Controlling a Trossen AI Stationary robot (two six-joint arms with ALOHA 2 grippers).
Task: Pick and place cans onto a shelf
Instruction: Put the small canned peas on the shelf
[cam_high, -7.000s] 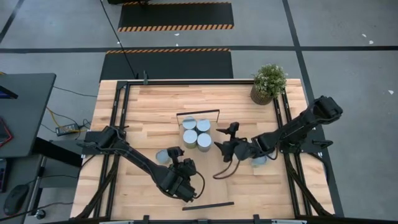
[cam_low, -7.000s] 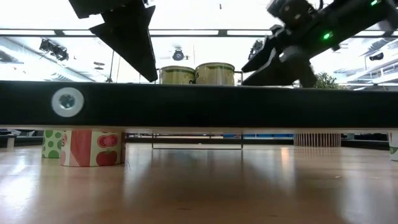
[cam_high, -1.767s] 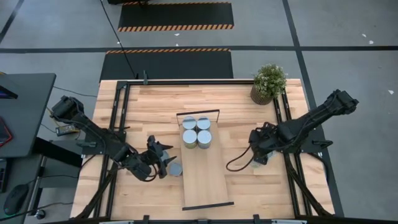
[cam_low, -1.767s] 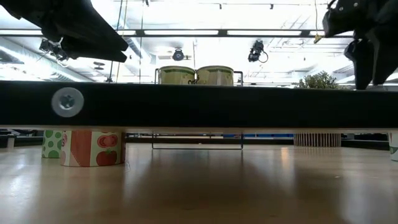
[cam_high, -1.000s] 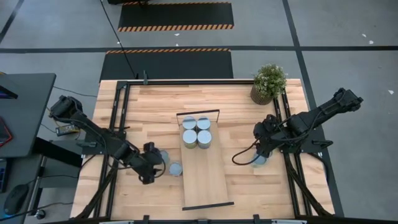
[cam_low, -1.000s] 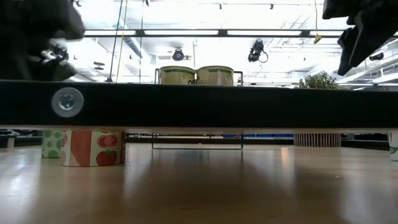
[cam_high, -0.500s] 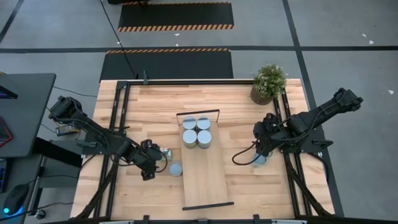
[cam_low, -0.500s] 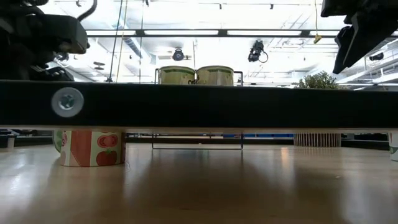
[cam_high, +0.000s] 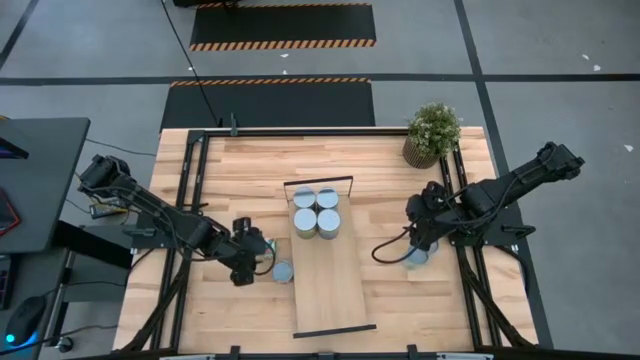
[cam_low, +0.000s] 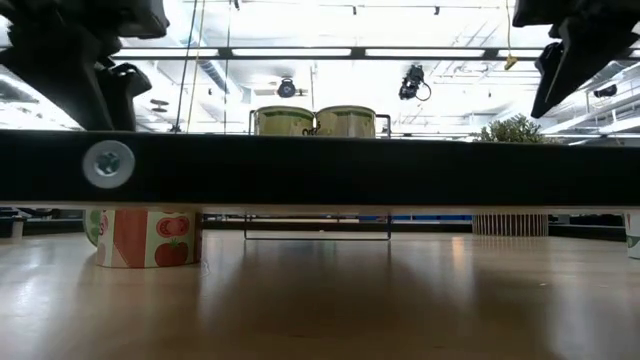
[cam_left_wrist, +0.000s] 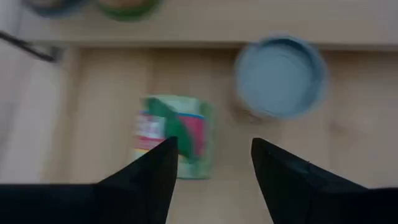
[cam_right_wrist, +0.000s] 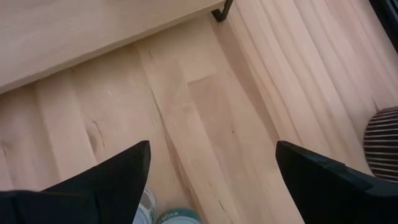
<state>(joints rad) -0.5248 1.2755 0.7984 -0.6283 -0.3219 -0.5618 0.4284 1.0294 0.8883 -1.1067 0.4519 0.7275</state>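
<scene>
Your left gripper sits over the table just left of the shelf, fingers spread apart and gripping nothing. Ahead of them a can lies on its side, with an upright can beside it. Four cans stand in a tight square at the shelf's far end. Your right gripper hangs right of the shelf, fingers wide apart and empty, above another can on the table. A plant stands at the far right corner
</scene>
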